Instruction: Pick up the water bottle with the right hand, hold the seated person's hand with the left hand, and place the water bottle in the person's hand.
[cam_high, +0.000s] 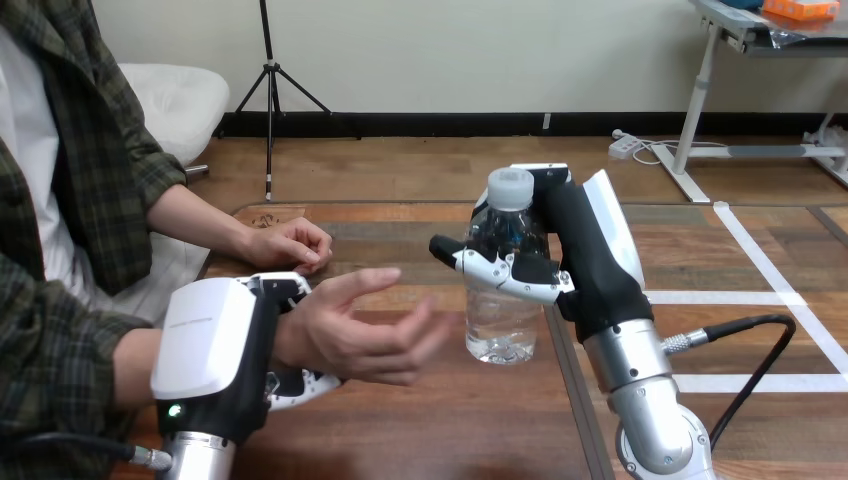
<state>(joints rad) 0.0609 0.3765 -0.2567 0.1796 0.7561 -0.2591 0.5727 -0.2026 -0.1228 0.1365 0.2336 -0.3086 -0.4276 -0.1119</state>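
Nearest us, the left hand (210, 345) is wrapped around the person's wrist (287, 335), with its fingers (300, 385) curled over the top and its thumb underneath. That is a closed grip. Just past those fingers, the person's open hand (365, 335) lies palm-up and cupped above the table (450, 420), ready to receive.

Just beyond its fingertips comes the water bottle (500, 325), upright and clamped in the right hand (590, 265). The fingers (495, 268) are curled across its middle, below the white cap (511, 188). I can't tell whether its base touches the wood.

The bottle is clear thin plastic with water inside, so I'd judge it moderately heavy, smooth, and liable to buckle if squeezed hard. The mid-body hold looks sensible, because it leaves the lower half free for the person's palm.

Farther back, the person's far hand (290, 245) rests loosely on the table, well away from both robot hands.
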